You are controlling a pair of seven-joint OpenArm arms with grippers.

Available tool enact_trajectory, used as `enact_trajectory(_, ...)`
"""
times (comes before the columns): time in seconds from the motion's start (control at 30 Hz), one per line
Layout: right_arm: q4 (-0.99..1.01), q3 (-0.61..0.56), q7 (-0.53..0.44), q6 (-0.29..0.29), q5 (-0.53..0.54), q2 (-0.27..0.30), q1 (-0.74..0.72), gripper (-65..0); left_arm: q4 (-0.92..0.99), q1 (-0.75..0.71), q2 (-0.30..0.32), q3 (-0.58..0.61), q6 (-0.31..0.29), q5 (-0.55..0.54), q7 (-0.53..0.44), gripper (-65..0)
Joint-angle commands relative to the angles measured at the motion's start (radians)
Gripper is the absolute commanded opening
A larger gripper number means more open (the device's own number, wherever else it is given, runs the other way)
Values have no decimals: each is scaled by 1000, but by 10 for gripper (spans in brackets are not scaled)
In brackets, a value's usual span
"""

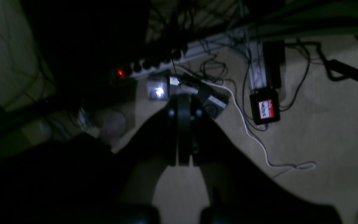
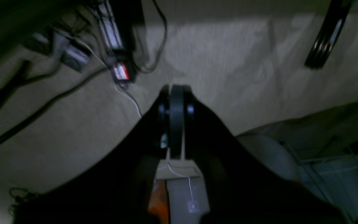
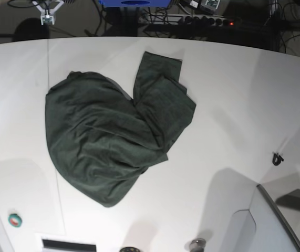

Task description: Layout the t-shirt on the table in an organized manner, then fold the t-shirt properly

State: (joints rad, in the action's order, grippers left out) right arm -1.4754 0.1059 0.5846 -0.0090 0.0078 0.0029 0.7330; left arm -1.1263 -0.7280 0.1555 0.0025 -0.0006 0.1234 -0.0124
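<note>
- The left claw (image 1: pixel 183 102) was closed and empty, over the carpeted floor (image 1: pixel 322 130).
- The right claw (image 2: pixel 176 93) was closed too, holding nothing.
- The crumpled dark green fabric t-shirt (image 3: pixel 107 136) lay on the wide white bench (image 3: pixel 234 105), left of centre.

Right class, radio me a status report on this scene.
Both end effectors shut, empty, off-table. Shirt crumpled on table, untouched. Nothing blocking.

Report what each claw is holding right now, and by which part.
Nothing is held. The left claw and right claw are both shut on nothing, away from the table. The t-shirt lies crumpled there, untouched.
</note>
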Motion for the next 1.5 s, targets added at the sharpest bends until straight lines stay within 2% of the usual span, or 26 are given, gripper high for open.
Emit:
enact_trajectory(0.0,-57,7,13,1,-9,-2,35,-650,-56,-40,17,-3,6,-4,-13,-650)
enact_trajectory(0.13,-313,1,22,1,-6,-14,116,-650,-294,-129,39,-5,6,-15,-13,-650)
enact_trajectory(0.23,-488,1,19,4,-6,-45,142,-650,-472,-169,51,-5,6,-120,-8,-650)
enact_trajectory(0.3,-545,-1,16,5,-6,-50,127,-648,-617,-176,85,1,6,-212,42,-650)
enact_trajectory(0.4,-537,5,22,5,17,-51,12,-626,-772,-137,120,6,6,-318,160,-650)
enact_trajectory(0.5,-535,5,21,5,162,-40,-71,-497,-811,-11,121,7,6,-356,286,-650)
enact_trajectory(0.67,-489,5,22,5,378,42,-240,-215,-782,187,111,7,6,-362,483,-650)
enact_trajectory(0.73,-453,7,22,5,438,78,-300,-138,-768,238,92,7,6,-357,504,-650)
enact_trajectory(0.77,-425,7,22,5,467,95,-333,-125,-760,259,88,4,6,-357,506,-650)
enact_trajectory(0.8,-390,7,22,5,492,108,-366,-129,-740,281,88,7,6,-357,504,-645)
enact_trajectory(0.87,-288,7,18,5,542,138,-439,-135,-691,324,79,12,6,-365,503,-574)
enact_trajectory(0.93,-170,7,18,5,585,164,-513,-135,-624,367,49,43,6,-357,501,-545)
enact_trajectory(1.1,32,7,16,5,642,204,-642,-135,-461,436,13,138,6,-357,492,-541)
enact_trajectory(1.23,115,7,16,5,642,217,-691,-135,-361,445,-10,195,6,-354,374,-543)
enact_trajectory(1.47,232,4,-42,5,642,220,-721,-137,-214,482,-12,256,7,-241,351,-545)
